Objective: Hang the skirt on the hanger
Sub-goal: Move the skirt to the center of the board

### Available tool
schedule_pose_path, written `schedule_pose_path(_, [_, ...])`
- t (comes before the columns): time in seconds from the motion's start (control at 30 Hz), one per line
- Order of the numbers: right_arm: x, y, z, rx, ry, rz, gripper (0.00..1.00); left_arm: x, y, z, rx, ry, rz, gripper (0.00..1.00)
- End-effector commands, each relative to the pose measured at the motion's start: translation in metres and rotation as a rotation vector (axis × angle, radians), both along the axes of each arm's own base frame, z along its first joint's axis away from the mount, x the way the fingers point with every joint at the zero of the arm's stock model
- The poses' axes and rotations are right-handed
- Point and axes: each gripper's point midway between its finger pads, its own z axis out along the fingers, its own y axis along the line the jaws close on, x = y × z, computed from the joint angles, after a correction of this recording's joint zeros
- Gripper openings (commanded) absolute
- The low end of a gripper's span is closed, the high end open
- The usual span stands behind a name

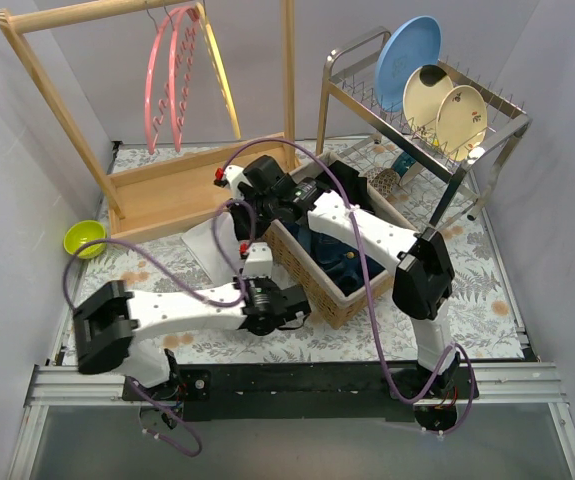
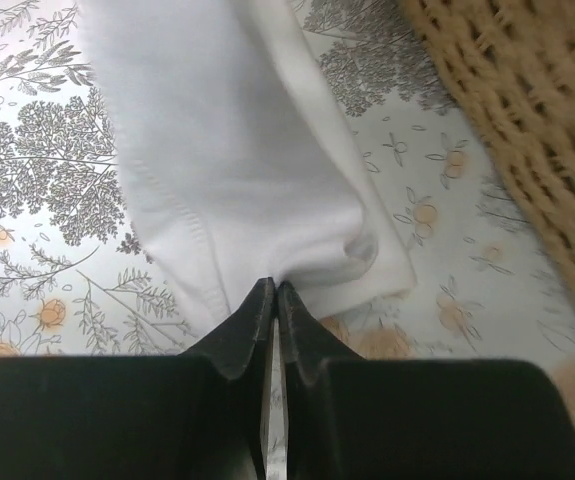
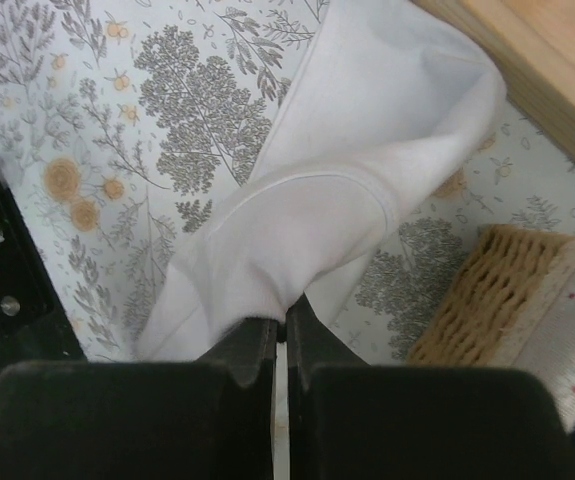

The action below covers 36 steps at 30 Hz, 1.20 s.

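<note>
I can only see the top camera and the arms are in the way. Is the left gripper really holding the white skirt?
Observer: Yes. In the left wrist view the left gripper is shut on the stitched edge of the white skirt.
Operator: What about the other one?
Observer: The right wrist view shows the right gripper shut on a fold of it, beside a corner of the wicker basket.

Your skirt (image 1: 197, 248) lies on the table (image 1: 487, 290), just left of the basket (image 1: 307, 285) and before the clothes rack (image 1: 187, 185), where the hanger (image 1: 172, 80) hangs. The dish rack (image 1: 437, 130) stands behind right; the bowl (image 1: 84, 237), far left.
</note>
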Motion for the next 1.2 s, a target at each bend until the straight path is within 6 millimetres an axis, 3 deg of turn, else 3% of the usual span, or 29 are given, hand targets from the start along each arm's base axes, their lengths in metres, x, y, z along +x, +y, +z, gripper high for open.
schedule_pose_path(0.0, [0.009, -0.018, 0.041, -0.001, -0.202, 0.069, 0.01, -0.007, -0.001, 0.063, -0.302, -0.065, -0.107, 0.00])
schedule_pose_path(0.03, [0.008, -0.026, 0.042, -0.023, -0.220, 0.095, 0.01, -0.011, -0.007, 0.070, -0.353, -0.055, -0.161, 0.00])
schedule_pose_path(0.13, [-0.005, -0.046, 0.040, -0.080, -0.281, 0.253, 0.01, -0.021, 0.003, 0.096, -0.488, -0.087, -0.223, 0.00])
schedule_pose_path(0.27, [-0.027, -0.071, 0.041, -0.081, -0.289, 0.458, 0.01, -0.024, 0.024, 0.114, -0.491, -0.109, -0.211, 0.00])
schedule_pose_path(0.43, [-0.045, -0.102, 0.055, -0.074, -0.303, 0.590, 0.01, -0.024, 0.052, 0.159, -0.497, -0.179, -0.177, 0.00])
schedule_pose_path(0.63, [-0.068, -0.115, 0.080, -0.027, -0.329, 0.676, 0.01, -0.032, 0.095, 0.222, -0.585, -0.286, -0.168, 0.00])
schedule_pose_path(0.83, [-0.085, -0.119, 0.118, 0.042, -0.353, 0.732, 0.01, -0.040, 0.117, 0.277, -0.646, -0.353, -0.224, 0.00])
schedule_pose_path(1.07, [-0.122, -0.123, 0.150, 0.173, -0.320, 0.807, 0.01, -0.053, 0.115, 0.297, -0.672, -0.320, -0.322, 0.00])
schedule_pose_path(1.17, [-0.143, -0.126, 0.147, 0.171, -0.297, 0.856, 0.01, -0.060, 0.122, 0.294, -0.719, -0.306, -0.328, 0.00])
